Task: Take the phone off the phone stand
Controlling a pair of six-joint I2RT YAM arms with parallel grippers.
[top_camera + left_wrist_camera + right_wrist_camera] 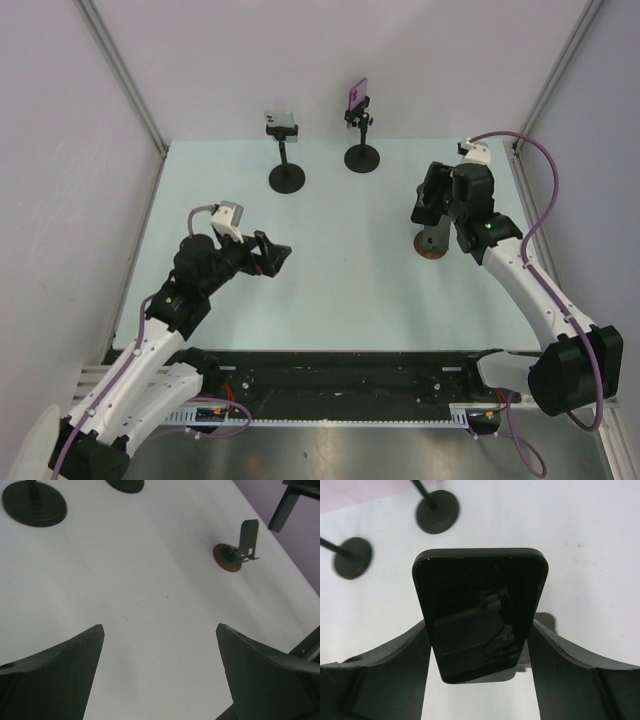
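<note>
Right fingers (395, 665) clamp the dark phone (480, 615) between them by its side edges; left fingers (55, 675) stand apart.

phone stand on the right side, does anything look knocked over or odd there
Nothing stands out. The phone stand sits upright on its brown base, its cradle empty in the left wrist view. The phone is straight between the fingers of the right gripper, not skewed. The back-left stand and back-right stand are upright too.
</note>
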